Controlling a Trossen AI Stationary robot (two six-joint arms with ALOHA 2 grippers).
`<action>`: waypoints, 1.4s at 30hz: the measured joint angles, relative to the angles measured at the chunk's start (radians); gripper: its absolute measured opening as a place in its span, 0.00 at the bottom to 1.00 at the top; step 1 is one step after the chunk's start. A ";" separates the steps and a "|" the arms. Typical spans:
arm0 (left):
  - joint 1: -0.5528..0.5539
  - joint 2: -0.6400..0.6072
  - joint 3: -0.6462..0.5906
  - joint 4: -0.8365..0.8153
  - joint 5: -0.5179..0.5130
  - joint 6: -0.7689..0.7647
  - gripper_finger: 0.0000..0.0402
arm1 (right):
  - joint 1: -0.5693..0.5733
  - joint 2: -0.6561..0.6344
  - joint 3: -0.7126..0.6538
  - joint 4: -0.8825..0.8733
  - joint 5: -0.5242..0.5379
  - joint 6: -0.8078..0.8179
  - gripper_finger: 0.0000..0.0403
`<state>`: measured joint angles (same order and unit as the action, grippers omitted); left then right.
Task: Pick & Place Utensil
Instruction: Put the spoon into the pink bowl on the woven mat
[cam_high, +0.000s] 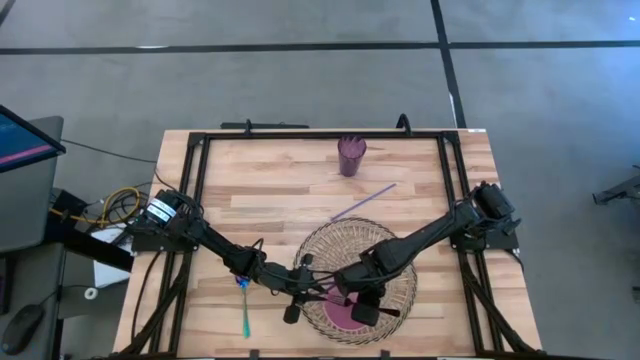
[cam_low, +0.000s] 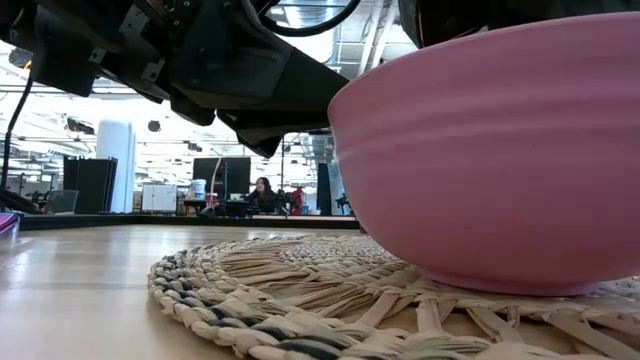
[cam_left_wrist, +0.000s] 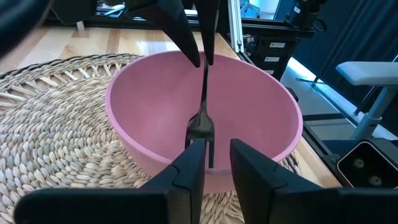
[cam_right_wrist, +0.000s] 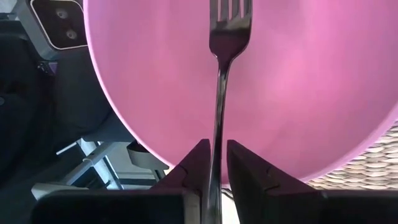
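A pink bowl (cam_high: 338, 315) (cam_low: 500, 150) (cam_left_wrist: 155, 106) sits on a round woven mat (cam_high: 325, 250) (cam_low: 300, 290) near the table's near edge. A dark metal fork (cam_left_wrist: 203, 106) (cam_right_wrist: 219, 81) is held nearly level over the bowl with its tines to the left. My right gripper (cam_right_wrist: 216, 146) (cam_high: 365, 305) is above the bowl, shut on the fork. My left gripper (cam_left_wrist: 211, 152) (cam_high: 300, 290) is open at the bowl's left rim, level with it, and touches nothing. My right gripper pinches the fork's handle (cam_right_wrist: 216, 134) between its two fingers, with the handle running across them. The fingers (cam_left_wrist: 186, 34) come from above and point down into the bowl. The fork lies nearly level across them, tines to the left; whether the tines touch the bowl, I cannot tell.
A purple cup (cam_high: 351, 155) stands near the far edge. A thin purple stick (cam_high: 362, 202) lies between it and the mat. A teal utensil (cam_high: 244, 310) lies left of the mat by the left arm. A black frame (cam_high: 200, 180) borders the table.
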<state>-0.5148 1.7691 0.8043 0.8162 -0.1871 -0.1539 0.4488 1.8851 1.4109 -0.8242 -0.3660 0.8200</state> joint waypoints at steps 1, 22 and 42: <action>0.000 0.000 0.000 0.000 0.000 0.000 0.19 | 0.000 0.000 0.000 0.000 0.000 0.000 0.12; 0.000 -0.014 0.000 0.014 -0.003 0.000 0.19 | 0.000 -0.001 0.193 -0.160 0.005 -0.169 0.12; -0.060 -0.314 0.038 -0.158 -0.214 -0.004 0.20 | 0.242 -0.419 -0.102 0.001 0.708 -0.446 0.12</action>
<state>-0.5747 1.4555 0.8424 0.6581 -0.4015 -0.1578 0.6907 1.4657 1.3090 -0.8237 0.3417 0.3741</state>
